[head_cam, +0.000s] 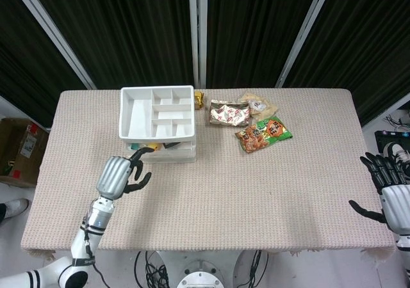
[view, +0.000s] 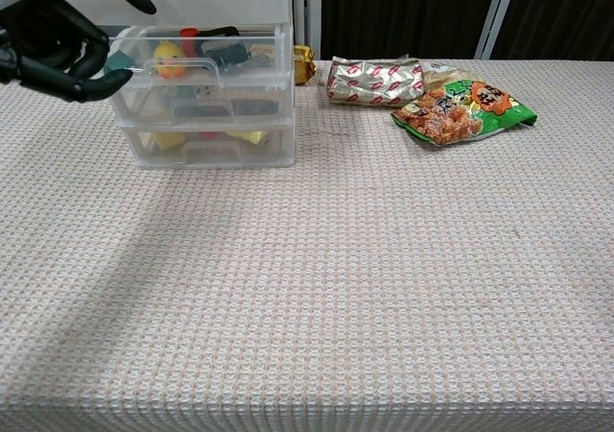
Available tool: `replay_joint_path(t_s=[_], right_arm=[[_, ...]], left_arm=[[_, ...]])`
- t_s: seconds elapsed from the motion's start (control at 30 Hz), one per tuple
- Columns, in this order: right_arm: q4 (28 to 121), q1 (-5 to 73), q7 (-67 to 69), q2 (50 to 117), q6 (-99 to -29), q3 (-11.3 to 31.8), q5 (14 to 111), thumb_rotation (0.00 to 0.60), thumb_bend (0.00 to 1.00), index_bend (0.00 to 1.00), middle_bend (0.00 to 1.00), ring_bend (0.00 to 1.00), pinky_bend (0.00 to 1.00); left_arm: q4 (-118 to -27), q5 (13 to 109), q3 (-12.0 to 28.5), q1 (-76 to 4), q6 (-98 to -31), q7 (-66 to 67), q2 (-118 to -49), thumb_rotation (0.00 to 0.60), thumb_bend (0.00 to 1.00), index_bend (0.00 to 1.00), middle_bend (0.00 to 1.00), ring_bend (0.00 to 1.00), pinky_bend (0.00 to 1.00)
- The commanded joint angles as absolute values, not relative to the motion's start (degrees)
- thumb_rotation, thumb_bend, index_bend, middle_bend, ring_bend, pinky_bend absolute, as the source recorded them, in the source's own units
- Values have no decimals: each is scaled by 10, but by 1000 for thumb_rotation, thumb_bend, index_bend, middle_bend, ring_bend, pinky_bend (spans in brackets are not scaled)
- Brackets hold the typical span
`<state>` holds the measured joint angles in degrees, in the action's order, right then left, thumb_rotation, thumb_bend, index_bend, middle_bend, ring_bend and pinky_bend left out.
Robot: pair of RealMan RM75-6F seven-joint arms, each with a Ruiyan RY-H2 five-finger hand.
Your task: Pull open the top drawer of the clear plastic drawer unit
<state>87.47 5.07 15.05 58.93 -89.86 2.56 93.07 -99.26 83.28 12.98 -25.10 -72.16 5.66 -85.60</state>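
Head view: left hand (head_cam: 120, 175) hangs just in front of the clear plastic drawer unit (head_cam: 158, 148) w/ white divided tray on top, near the table's far left – fingers loosely curled, holding nothing. Right hand (head_cam: 391, 192) at the table's right edge, fingers spread, empty.

Chest view: left hand (view: 53, 31) top left, beside the slightly protruding clear top drawer (view: 197, 54) – not gripping it. Foil snack packets (view: 430, 94) lie to the right.

silver snack bag (head_cam: 229, 114) | orange-green snack bag (head_cam: 263, 134) | cardboard box (head_cam: 18, 151) on floor
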Motion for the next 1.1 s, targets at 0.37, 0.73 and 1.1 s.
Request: replay_joint_path(t_s=[0.37,0.73,1.1], right_arm=[[867,50,156,592,-896,26,925,600,80,0,55,0,0],[864,51,159,596,-891,26,923,600,80,0,55,0,0],[866,51,158,596,-894,25,927,600,80,0,55,0,0]], left_arm=[[-998,724,145,-303,-644,143,-829,600,330,244,810,908,1000],[-1051,694,131,-311,-624,155,-785,600,313,337,833,919,1000],[-1121,726,85,-291,-625,134,-725,600,309,356,833,918,1000]])
